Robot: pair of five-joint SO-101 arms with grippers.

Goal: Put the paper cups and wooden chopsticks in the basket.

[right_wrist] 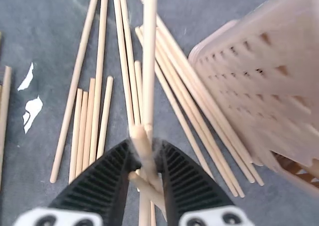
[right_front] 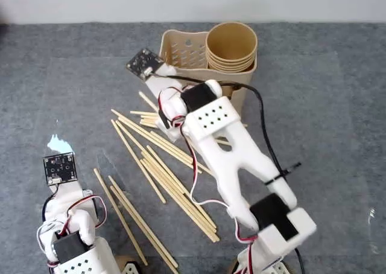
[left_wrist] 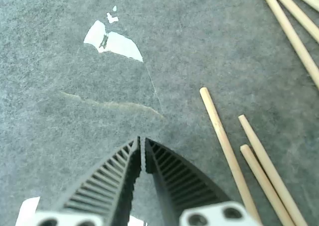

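My right end effector grips at least two chopsticks just in front of the basket, which holds one stack of paper cups. Over a dozen loose chopsticks lie before it on the worktop. My left end effector, farther off, is clenched empty.

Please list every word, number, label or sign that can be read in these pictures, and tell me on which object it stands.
No text can be read.
The basket, the paper cups and the chopsticks carry no visible print.
The dark board on the left arm's wrist and the second board beside the basket show pale marks that are too small to read.
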